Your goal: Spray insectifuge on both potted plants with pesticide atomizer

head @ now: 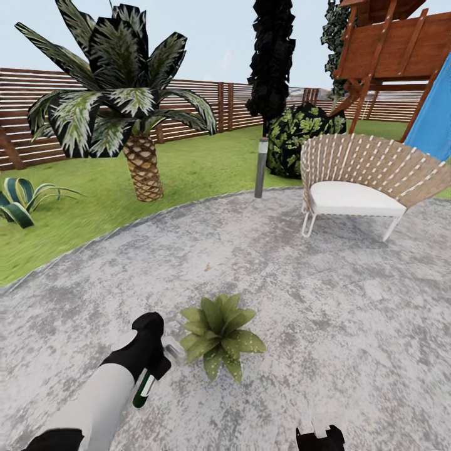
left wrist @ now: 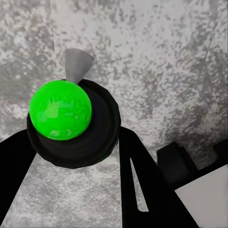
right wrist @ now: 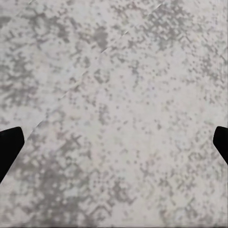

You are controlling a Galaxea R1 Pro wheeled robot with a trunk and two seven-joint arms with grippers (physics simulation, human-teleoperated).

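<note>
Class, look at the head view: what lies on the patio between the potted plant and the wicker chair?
Nothing: in the head view, bare stone patio stretches between the potted plant and the wicker chair.

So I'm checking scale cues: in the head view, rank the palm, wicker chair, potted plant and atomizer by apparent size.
1. Palm
2. Wicker chair
3. Potted plant, nearer the camera
4. Pesticide atomizer, partly hidden in the left gripper

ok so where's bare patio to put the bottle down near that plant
Bare stone patio lies open between the potted plant and the wicker chair, and behind the plant toward the bollard lamp. It is crowded where the left gripper holds the atomizer beside the leaves.
</note>
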